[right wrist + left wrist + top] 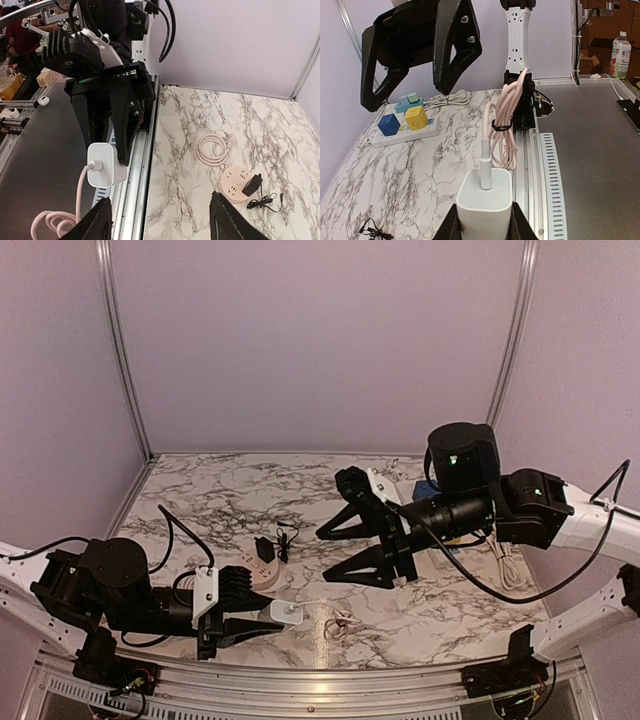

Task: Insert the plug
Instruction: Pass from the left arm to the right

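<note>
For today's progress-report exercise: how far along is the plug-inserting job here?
Done: the left tool is shut on the white charger, its pink cable attached. In hand: the charger is held in the air, with the right tool open nearby. Left: pushing it into a socket; the round power strip lies apart from it.

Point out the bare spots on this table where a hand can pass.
Bare marble: the far left, between the back wall and the round socket; and near right, between the right pincer and the rail. Crowded: around the socket and by the cube strip.
</note>
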